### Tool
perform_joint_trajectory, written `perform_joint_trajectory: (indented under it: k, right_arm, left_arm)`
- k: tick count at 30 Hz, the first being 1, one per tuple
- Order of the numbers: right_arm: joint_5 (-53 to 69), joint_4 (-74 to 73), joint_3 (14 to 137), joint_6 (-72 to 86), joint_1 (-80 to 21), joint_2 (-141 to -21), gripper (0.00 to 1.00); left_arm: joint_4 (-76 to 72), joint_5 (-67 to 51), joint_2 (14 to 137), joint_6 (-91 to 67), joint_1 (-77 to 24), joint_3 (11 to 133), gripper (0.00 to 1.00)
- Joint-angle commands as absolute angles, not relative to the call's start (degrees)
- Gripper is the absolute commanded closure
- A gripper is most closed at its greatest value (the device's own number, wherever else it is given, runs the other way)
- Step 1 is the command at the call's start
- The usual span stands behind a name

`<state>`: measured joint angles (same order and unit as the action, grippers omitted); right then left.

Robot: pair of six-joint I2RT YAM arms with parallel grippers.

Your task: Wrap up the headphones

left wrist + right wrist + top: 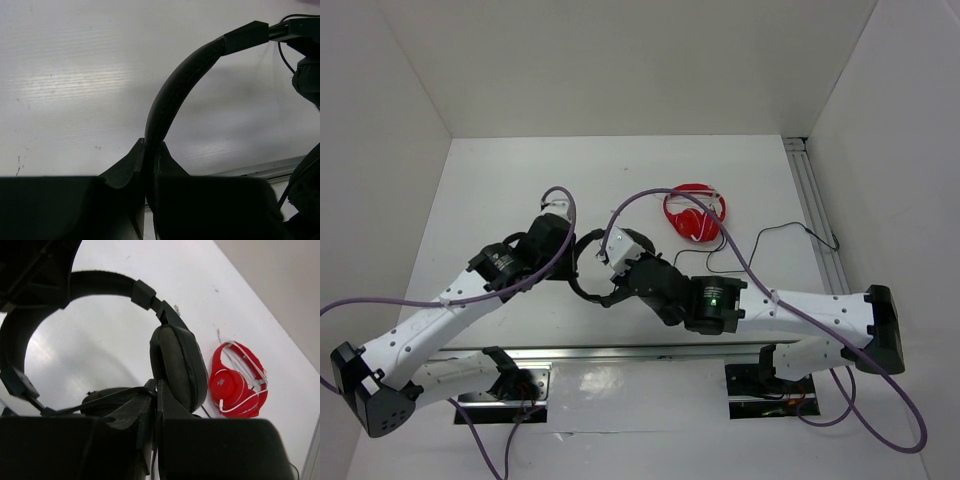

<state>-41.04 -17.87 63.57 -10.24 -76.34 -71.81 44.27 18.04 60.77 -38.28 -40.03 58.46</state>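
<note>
The black headphones [586, 288] are held between my two grippers at the table's middle. In the left wrist view my left gripper [149, 151] is shut on the padded headband [172, 87], which arcs up and to the right. In the right wrist view my right gripper [157, 390] is shut on the thin black cable [95, 400], just below an upright earcup [180, 365]. The second earcup [107, 399] lies behind the fingers. From above, the left gripper [572, 262] and the right gripper [608, 280] sit close together. The cable's loose end [775, 231] trails off to the right.
Red headphones [695, 213] with a white cable lie on the table just behind the right arm, and they also show in the right wrist view [237, 385]. A metal rail [817, 215] runs along the right edge and another [650, 352] along the front. White walls enclose the table.
</note>
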Motion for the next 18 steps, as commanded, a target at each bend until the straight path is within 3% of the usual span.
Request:
perform_joint_trajectory:
  k: [1, 4, 11, 18]
  right_arm:
    - [-53.26, -3.35, 63.54, -12.83, -76.03, -69.08, 0.91]
    - [-56.51, 0.08, 63.02, -13.36, -74.1, -70.13, 0.91]
    - [-52.57, 0.79, 63.54, -11.78, -70.4, -69.61, 0.78]
    - [-46.78, 1.32, 62.94, -11.25, -65.22, -70.75, 0.77]
  left_arm:
    - [45.26, 13.8, 59.41, -32.52, -40.25, 58.1, 1.0]
    - [45.26, 12.4, 58.89, -31.12, -40.78, 58.1, 1.0]
    - [46.84, 13.54, 61.08, -31.11, -40.78, 58.7, 1.0]
    - [46.32, 12.92, 61.44, -30.59, -40.78, 58.71, 1.0]
